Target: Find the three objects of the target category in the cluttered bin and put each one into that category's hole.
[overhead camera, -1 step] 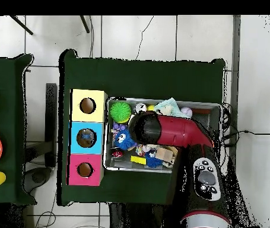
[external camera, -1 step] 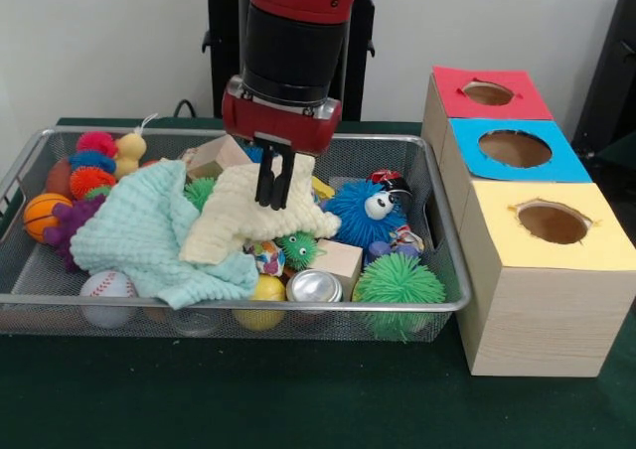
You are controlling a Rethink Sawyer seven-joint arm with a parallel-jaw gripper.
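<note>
My gripper [external camera, -1 step: 273, 199] hangs over the middle of the wire bin [external camera, -1 step: 449, 232], its two dark fingers shut on a raised fold of the pale yellow cloth [external camera, -1 step: 234, 223]. That cloth lies partly over a mint green cloth [external camera, -1 step: 139, 235]. Around them sit a blue fuzzy ball with eyes [external camera, -1 step: 360, 211], green spiky balls [external camera, -1 step: 397, 285], a silver can [external camera, -1 step: 314, 287], a baseball [external camera, -1 step: 106, 288], a basketball [external camera, -1 step: 45, 214] and wooden blocks [external camera, -1 step: 340, 260]. In the overhead view the arm [overhead camera, -1 step: 164, 130] hides the gripper and the bin's middle.
To the right of the bin stand three boxes with holes on top: red [external camera, -1 step: 487, 93], blue [external camera, -1 step: 515, 149] and yellow [external camera, -1 step: 553, 224]. Overhead they show as yellow [overhead camera, -1 step: 88, 105], blue [overhead camera, -1 step: 86, 138] and pink [overhead camera, -1 step: 85, 170] left of the bin [overhead camera, -1 step: 215, 107].
</note>
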